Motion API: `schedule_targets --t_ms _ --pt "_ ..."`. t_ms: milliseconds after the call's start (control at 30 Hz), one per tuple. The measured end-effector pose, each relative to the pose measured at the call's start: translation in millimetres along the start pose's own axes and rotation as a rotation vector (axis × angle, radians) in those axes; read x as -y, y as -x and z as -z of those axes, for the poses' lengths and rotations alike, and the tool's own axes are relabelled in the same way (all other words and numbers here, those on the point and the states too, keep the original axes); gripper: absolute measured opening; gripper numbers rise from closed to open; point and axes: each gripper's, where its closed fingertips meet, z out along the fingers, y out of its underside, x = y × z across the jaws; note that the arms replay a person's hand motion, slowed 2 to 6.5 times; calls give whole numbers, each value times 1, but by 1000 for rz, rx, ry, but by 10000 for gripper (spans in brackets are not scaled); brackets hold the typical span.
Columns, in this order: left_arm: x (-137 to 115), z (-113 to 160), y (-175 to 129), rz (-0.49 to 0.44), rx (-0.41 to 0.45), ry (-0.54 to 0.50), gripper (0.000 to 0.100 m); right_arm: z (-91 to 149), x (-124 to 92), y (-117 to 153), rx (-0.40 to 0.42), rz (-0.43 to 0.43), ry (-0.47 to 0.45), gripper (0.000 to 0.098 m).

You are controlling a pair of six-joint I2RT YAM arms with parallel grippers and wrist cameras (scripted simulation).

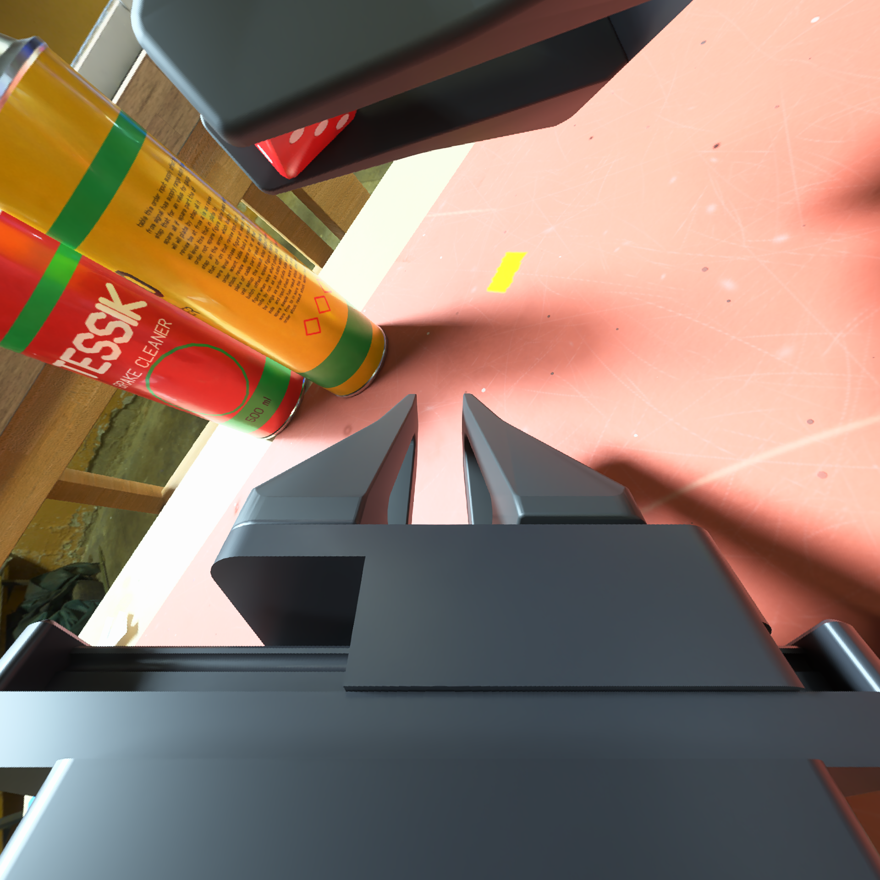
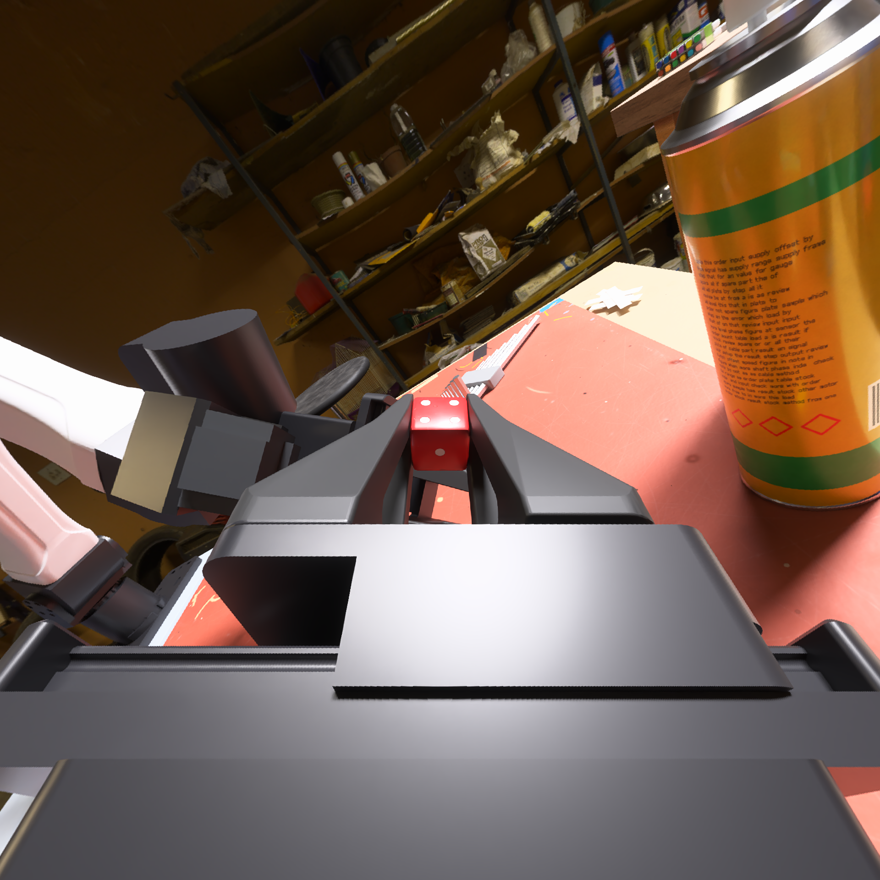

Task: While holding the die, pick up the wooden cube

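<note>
My right gripper (image 2: pixel 440 397) is shut on the red die (image 2: pixel 439 438), held at the fingertips above the pink mat (image 2: pixel 619 428). In the left wrist view the die (image 1: pixel 309 143) shows between the right gripper's dark fingers (image 1: pixel 381 95), hanging above and ahead of my left gripper. My left gripper (image 1: pixel 440 395) is empty, low over the mat (image 1: pixel 666 285), its jaws a narrow gap apart. The left arm (image 2: pixel 190 438) shows to the left of the die in the right wrist view. No wooden cube shows in either view.
An orange spray can (image 1: pixel 214 238) and a red spray can (image 1: pixel 157 352) stand at the mat's left edge, just left of my left fingers. The orange can (image 2: pixel 781 305) is close on the right. A yellow tape mark (image 1: pixel 507 271) and a white ridged strip (image 2: pixel 490 371) lie on the mat.
</note>
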Motion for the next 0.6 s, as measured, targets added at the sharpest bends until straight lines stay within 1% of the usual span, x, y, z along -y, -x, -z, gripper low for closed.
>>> schedule_targets --t_ms 133,400,600 --pt "0 1 2 -11 14 -4 157 1 0 -1 5 -14 4 180" --pt "4 3 2 -21 27 -21 157 2 -3 -5 -9 -37 18 180" --pt "8 5 4 -36 41 -31 157 2 -1 -3 7 -51 15 180"
